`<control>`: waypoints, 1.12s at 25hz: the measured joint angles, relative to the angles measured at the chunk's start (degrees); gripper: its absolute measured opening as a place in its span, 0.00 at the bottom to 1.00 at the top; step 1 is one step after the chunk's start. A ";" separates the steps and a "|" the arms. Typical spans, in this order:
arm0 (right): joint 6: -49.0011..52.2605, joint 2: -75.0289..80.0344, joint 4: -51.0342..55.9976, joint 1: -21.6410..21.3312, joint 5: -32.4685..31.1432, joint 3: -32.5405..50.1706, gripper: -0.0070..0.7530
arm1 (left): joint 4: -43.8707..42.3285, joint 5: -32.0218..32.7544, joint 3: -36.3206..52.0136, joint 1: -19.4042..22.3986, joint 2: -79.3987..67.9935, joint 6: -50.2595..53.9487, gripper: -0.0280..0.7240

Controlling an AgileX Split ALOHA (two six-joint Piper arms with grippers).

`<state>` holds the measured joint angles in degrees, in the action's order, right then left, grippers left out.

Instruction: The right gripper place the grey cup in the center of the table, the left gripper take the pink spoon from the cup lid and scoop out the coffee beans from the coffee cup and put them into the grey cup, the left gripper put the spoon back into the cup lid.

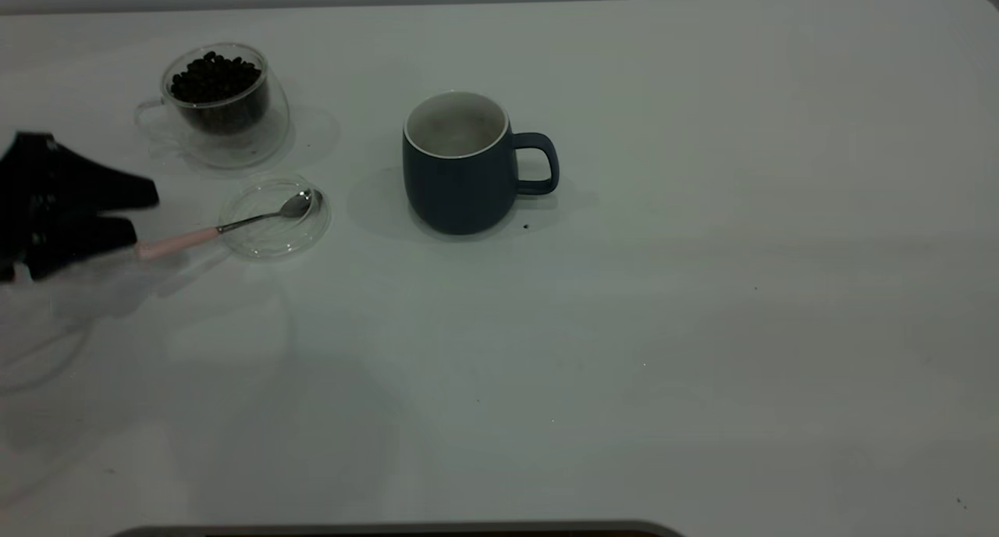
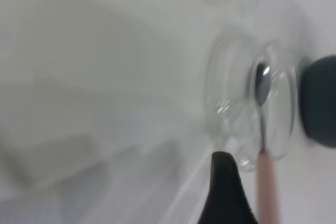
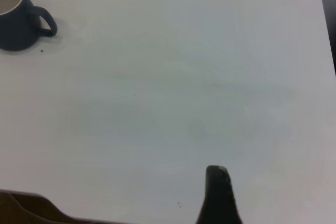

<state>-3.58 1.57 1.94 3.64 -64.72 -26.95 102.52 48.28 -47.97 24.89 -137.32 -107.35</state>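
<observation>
So grey cup step done: dark blue-grey ceramic mug [image 1: 460,166] mid white surface [image 1: 702,326] | my left gripper [image 1: 133,213] fingers parted, empty, at pink-handled metal spoon [image 1: 226,229] on clear glass lid [image 1: 265,244] | scooping, return left | right gripper [image 3: 218,198] parked, fingers: cannot tell

Two drinking vessels stand on the table [image 1: 702,326]: one grey cup [image 1: 456,182] near the middle of the top, and one clear glass coffee cup [image 1: 222,108] toward the far left corner. One heap of coffee beans [image 1: 215,76] fills the glass cup (the single beans are too many and too small to count). One cup lid [image 1: 273,217] lies by the left edge, and one pink spoon [image 1: 226,229] rests on it. One gripper shows at the left edge, the left gripper [image 1: 136,213].
</observation>
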 joint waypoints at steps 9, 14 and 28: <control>0.00 0.00 0.00 0.00 0.00 0.00 0.79 | -4.67 -0.81 0.00 -0.15 8.89 2.95 0.81; 0.00 0.00 0.00 0.00 0.00 0.00 0.79 | -9.19 -5.21 0.06 -3.57 17.95 9.50 0.81; 0.00 0.00 0.00 0.00 0.00 0.00 0.79 | -71.78 -2.71 -13.80 -17.69 43.36 81.87 0.81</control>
<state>-3.58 1.57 1.94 3.64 -64.72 -26.95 30.75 45.57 -61.77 7.21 -93.96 -25.48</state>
